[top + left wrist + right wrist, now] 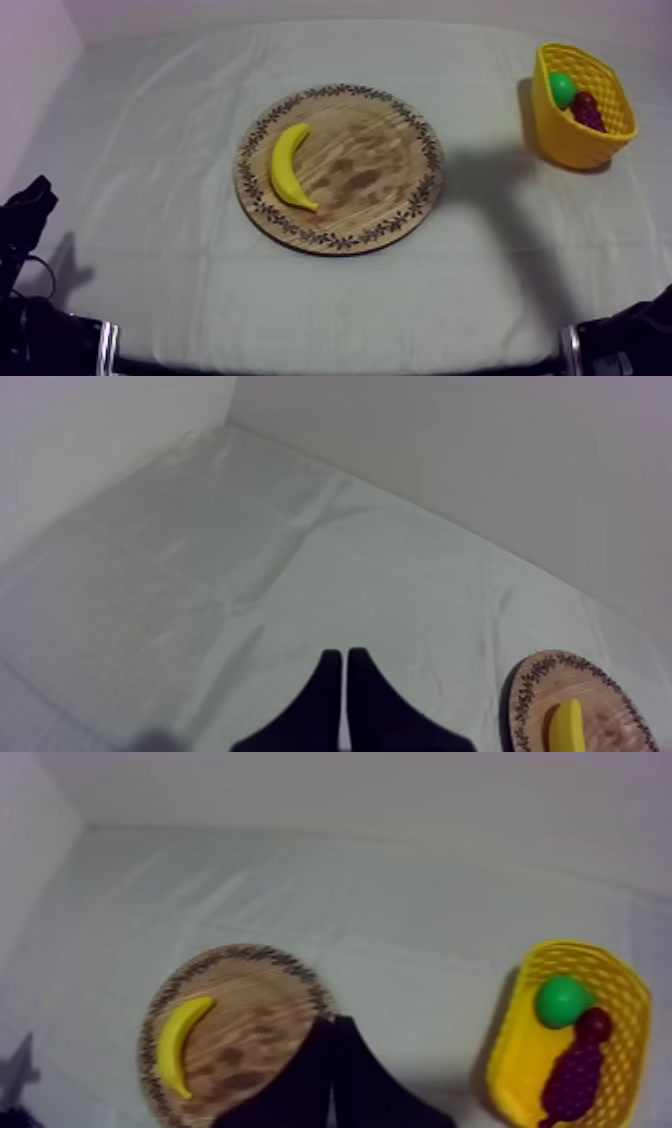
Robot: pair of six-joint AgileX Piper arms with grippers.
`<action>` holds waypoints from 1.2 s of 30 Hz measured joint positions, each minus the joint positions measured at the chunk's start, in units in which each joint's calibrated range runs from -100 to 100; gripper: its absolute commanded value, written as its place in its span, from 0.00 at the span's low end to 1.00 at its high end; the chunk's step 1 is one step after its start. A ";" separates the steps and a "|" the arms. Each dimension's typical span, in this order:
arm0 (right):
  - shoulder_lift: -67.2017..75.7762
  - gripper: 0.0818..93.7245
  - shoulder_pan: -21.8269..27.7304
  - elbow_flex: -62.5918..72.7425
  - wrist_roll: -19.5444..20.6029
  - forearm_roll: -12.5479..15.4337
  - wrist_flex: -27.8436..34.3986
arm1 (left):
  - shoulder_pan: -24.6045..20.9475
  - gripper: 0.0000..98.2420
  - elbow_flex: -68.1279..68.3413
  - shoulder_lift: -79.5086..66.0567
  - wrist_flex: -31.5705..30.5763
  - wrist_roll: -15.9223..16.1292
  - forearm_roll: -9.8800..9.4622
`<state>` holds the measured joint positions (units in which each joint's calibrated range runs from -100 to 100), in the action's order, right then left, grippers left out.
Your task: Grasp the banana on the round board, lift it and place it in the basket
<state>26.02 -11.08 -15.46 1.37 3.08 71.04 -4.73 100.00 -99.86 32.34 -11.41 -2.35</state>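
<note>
The banana (289, 166) lies untouched on the wooden board (385, 165), the yellow basket (560, 135) well apart; my left claw (345, 660) and right claw (333, 1024) sit pressed together, empty.

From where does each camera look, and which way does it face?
Top view: above the grey-white cloth, slanting down on the round wooden board, curved yellow banana and yellow basket; left arm, right arm at lower corners.
Left wrist view: on the left arm, facing across the cloth; left gripper, fingers together.
Right wrist view: on the right arm, over board and basket; right gripper, fingers together.
Shared: banana on board.
</note>
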 measured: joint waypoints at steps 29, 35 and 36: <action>-42.54 0.04 -19.92 32.43 17.08 -4.48 11.37 | 0.00 0.00 0.00 0.00 0.00 0.06 0.00; -48.11 0.37 -20.74 35.52 17.69 -4.61 13.26 | 0.00 0.00 0.00 0.00 0.00 0.06 0.00; -48.58 0.44 -20.96 35.28 17.84 -4.61 13.07 | 0.00 0.00 0.00 0.00 0.00 0.06 0.00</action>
<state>-22.57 -32.04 19.82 19.20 -1.53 84.11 -4.73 100.00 -99.86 32.34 -11.35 -2.35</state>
